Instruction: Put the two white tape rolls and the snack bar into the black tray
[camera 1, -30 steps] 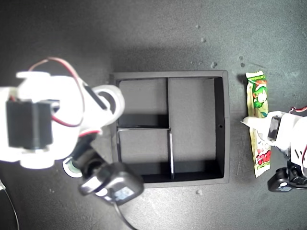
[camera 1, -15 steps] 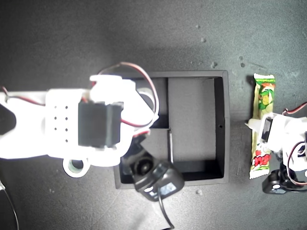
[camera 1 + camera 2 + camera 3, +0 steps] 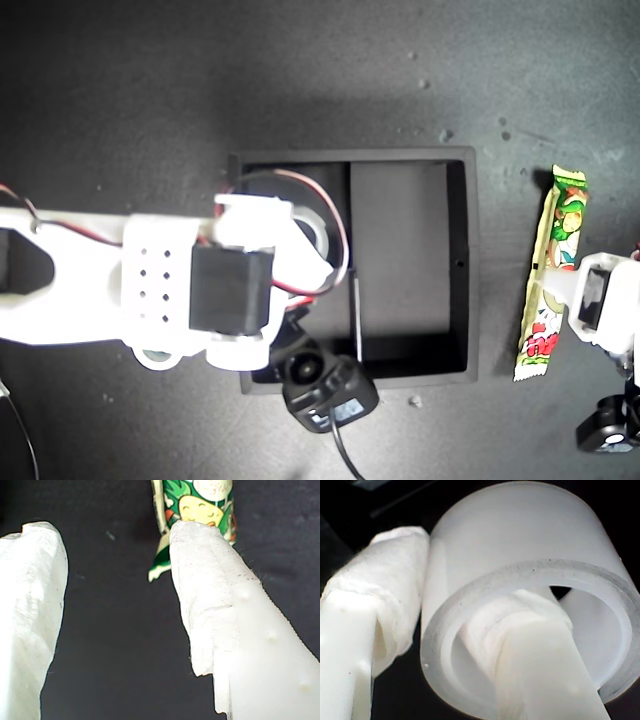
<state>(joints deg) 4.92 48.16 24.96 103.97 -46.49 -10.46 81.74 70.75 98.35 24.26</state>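
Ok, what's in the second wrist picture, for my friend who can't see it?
A big white tape roll fills the picture, pinched by the robot's second hand: one padded white finger pokes through the roll's hole and the other finger presses on its outside. Everything behind is dark.

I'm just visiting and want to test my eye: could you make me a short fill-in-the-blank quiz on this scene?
1. My second gripper is shut on a white tape roll, one finger through its ____.
2. In the exterior view, that arm holds the roll over the black ____.
3. The snack bar lies ____ the tray, at the exterior view's right.
4. My first gripper is ____, one finger touching the bar.

Missing words: centre; tray; outside; open
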